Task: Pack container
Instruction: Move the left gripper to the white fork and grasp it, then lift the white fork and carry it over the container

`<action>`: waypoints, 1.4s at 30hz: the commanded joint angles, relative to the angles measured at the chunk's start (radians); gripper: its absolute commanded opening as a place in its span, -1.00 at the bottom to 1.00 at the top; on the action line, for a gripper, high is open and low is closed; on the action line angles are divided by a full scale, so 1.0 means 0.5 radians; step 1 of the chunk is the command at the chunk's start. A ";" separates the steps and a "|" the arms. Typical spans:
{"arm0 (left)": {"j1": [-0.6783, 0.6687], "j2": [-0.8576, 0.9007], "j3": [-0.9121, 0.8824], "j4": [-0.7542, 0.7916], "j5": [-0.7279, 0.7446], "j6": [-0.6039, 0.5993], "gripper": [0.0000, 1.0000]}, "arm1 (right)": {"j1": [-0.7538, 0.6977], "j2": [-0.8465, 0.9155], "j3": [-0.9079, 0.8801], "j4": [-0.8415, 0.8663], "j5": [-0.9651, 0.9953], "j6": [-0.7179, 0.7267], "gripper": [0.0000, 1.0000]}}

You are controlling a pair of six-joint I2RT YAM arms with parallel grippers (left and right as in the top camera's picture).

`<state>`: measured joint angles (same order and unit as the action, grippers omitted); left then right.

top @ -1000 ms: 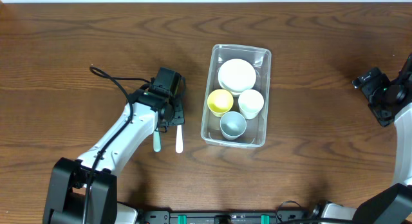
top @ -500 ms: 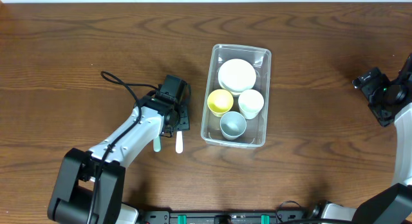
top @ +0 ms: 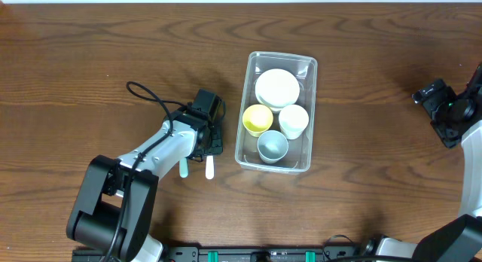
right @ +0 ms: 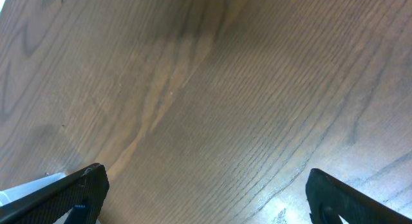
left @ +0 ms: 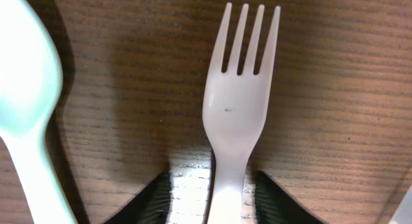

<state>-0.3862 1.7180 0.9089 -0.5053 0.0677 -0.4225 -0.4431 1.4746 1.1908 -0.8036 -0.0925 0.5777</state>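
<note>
The container [top: 282,56], a clear rectangular bin, stands right of the table's middle and holds a white bowl [top: 277,89], a yellow cup [top: 257,119], a white cup [top: 294,120] and a grey-blue cup [top: 273,146]. To its left a white fork [left: 238,102] and a pale green spoon [left: 26,89] lie side by side on the wood. My left gripper [left: 212,198] is low over them, open, its dark fingertips [left: 158,198] on either side of the fork's handle with a gap showing. My right gripper [right: 206,198] hangs wide open over bare wood at the far right.
In the overhead view the handles of the fork [top: 210,169] and spoon [top: 183,168] stick out below the left gripper [top: 209,141]. The left arm's black cable [top: 147,92] loops over the table. The right arm [top: 444,115] sits by the right edge.
My left gripper has shifted right and towards the near edge, settling over the cutlery, and its jaws have narrowed around the fork handle. The right arm has not moved.
</note>
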 commanded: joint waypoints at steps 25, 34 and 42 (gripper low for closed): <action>0.001 0.037 0.079 -0.003 0.094 -0.004 -0.85 | -0.017 0.006 0.010 -0.002 0.021 0.024 0.99; 0.002 -0.091 0.147 -0.018 0.105 0.027 -0.85 | -0.017 0.006 0.010 -0.002 0.020 0.024 0.98; 0.006 -0.447 0.159 -0.060 0.105 0.065 -0.85 | -0.017 0.006 0.010 -0.002 0.021 0.024 0.98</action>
<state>-0.3870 1.5650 0.9607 -0.5240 0.1101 -0.4103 -0.4431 1.4746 1.1908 -0.8036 -0.0925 0.5777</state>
